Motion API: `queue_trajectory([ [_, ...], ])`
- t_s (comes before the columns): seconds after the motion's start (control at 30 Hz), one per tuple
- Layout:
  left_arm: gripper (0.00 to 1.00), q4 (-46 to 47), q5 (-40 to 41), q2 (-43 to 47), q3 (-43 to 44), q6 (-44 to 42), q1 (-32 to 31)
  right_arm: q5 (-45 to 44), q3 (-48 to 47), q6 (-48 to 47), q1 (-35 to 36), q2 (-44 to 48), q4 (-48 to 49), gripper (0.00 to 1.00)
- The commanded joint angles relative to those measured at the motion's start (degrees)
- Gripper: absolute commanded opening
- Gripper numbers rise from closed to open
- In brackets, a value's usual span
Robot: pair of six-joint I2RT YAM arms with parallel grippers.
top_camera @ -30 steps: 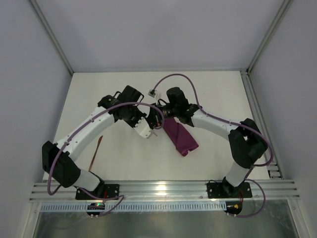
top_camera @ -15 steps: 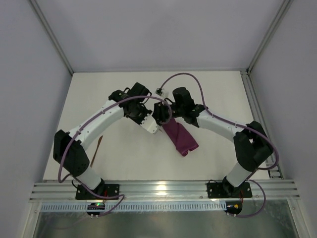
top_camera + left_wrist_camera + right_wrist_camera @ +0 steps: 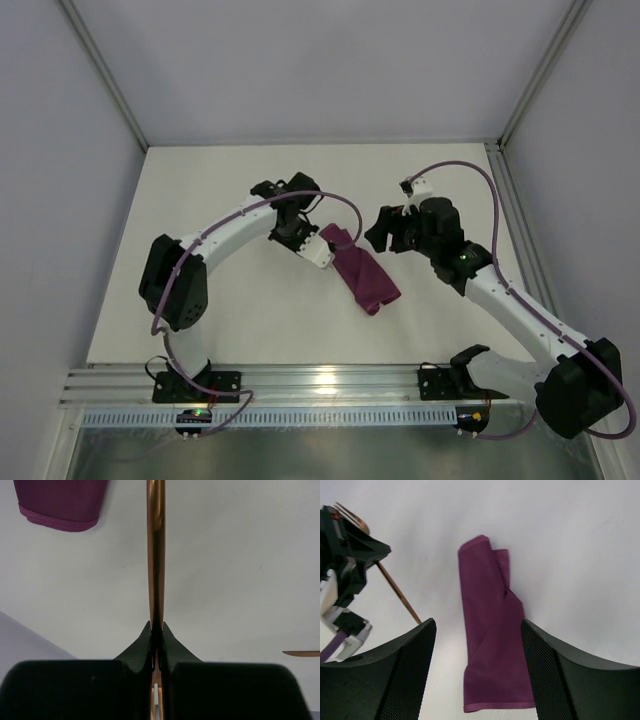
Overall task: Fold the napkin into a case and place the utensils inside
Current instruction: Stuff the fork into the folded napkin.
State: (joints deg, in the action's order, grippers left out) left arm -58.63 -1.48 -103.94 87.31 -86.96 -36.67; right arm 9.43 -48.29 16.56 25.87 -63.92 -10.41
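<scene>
**Q:** Item one, the case: where was it?

**A:** It lay flat on the white tabletop, a narrow plum-purple oblong set on a diagonal between the two arms. In the right wrist view its hemmed short end was nearest the camera and its other end showed overlapping folds.

**Q:** Item two, the left end effector?

**A:** It was clamped tight on a copper fork. The handle ran straight out past the fingertips. The right wrist view showed the tines at the wrist side. The handle passed beside the case and did not touch it.

**Q:** Item three, the right end effector?

**A:** Its fingers were spread wide and held nothing. It hung above the case, which showed between the fingers. From overhead it sat just to the right of the case's far end.

**Q:** Any further pieces?

**A:** One second copper piece, seen only as a sliver on the tabletop at the right edge of the left wrist view. I could not tell what kind it was.
</scene>
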Motion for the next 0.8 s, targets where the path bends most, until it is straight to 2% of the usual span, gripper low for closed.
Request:
queue_trajectory([
  [0.0, 0.0, 2.64, -0.19, -1.87, 2.86, -0.05, -2.0, -12.15, 4.25, -1.26, 0.32, 2.13, -1.28, 0.73],
  [0.1, 0.0, 4.4, 0.77, -5.47, 4.7, -0.32, -3.59, -14.17, 7.33, -0.48, 0.32, 3.97, 1.17, 0.73],
  [0.17, 0.0, 5.28, 0.86, -8.55, 6.29, -0.49, -4.2, -16.28, 10.57, 3.47, 0.32, 6.25, 2.94, 0.72],
  [0.27, 0.0, 5.81, 3.93, -13.56, 11.03, 0.38, -4.2, -15.06, 13.47, 5.06, 0.24, 8.37, 5.05, 0.72],
  [0.37, 0.0, 6.77, 5.96, -17.07, 14.29, 1.18, -4.2, -17.15, 14.37, 7.34, 0.32, 7.76, 2.52, 0.55],
  [0.4, 0.0, 7.82, 6.04, -17.35, 14.47, 0.92, -4.2, -17.77, 14.28, 7.7, 0.32, 7.41, 1.46, 0.43],
  [0.53, 0.0, 8.88, 7.27, -18.31, 14.64, -0.58, -4.2, -19.72, 14.72, 9.19, 0.32, 6.27, -1.1, 0.41],
  [0.77, 0.0, 8.89, 8.33, -21.13, 17.1, -2.34, -4.82, -15.33, 17.61, 11.39, 0.41, 5.74, 1.36, 0.4],
])
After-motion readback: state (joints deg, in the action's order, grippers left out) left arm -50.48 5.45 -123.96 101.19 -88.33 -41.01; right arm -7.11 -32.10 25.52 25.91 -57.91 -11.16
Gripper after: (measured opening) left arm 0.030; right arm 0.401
